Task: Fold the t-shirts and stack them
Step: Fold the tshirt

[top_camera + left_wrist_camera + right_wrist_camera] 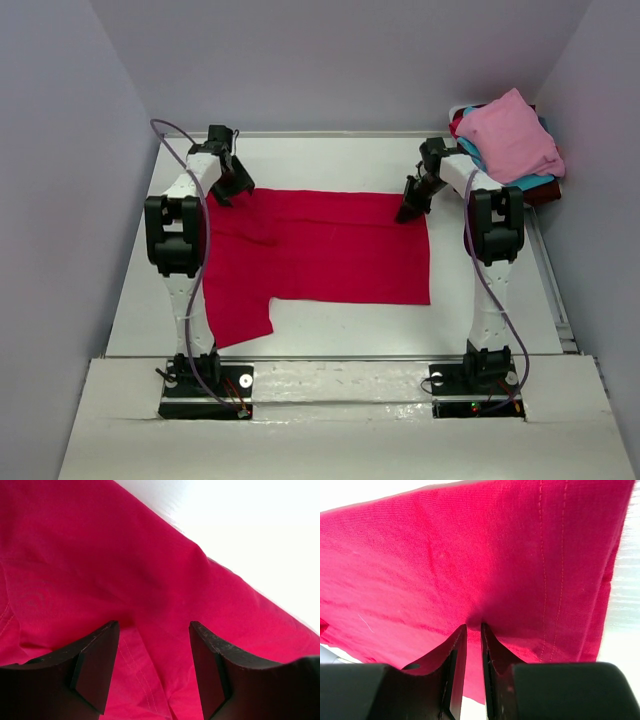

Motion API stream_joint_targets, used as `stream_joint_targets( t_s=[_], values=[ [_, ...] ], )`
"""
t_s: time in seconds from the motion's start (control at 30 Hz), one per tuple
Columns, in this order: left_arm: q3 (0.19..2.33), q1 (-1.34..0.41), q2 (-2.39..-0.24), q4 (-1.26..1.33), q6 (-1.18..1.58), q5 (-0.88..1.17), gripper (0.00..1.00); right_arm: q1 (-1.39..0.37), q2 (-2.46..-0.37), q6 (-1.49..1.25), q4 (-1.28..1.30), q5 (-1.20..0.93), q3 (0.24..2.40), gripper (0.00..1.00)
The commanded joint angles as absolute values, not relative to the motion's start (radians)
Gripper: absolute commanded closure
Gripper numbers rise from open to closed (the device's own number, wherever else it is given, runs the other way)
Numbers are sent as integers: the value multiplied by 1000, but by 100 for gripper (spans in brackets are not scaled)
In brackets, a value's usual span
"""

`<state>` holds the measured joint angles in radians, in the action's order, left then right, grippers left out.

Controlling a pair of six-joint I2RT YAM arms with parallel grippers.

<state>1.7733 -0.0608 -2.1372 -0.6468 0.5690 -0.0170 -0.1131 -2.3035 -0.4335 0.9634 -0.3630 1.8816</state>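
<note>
Crimson t-shirt (320, 250) lies partly folded on the table (330, 155), its far side turned in over the body. Your right pincer (474, 626) is clenched on the shirt's far right corner; your left pincer (152, 630) hangs released, jaws straddling cloth at its far left corner. You likely need to close the left there, then carry both corners toward the shirt's near edge.
</note>
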Motion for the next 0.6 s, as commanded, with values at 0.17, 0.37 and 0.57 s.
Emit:
stream_joint_targets(
  t_s=[0.17, 0.37, 0.57],
  values=[
    [1798, 18, -2189, -621, 584, 78, 31, -123, -2283, -429, 971, -328, 1905, 77],
    [1825, 66, -2220, -618, 600, 127, 31, -123, -2313, -439, 1000, -318, 1973, 77],
    [1908, 84, -2282, -643, 603, 172, 32, -123, -2353, -446, 1031, -295, 2037, 76]
  ],
)
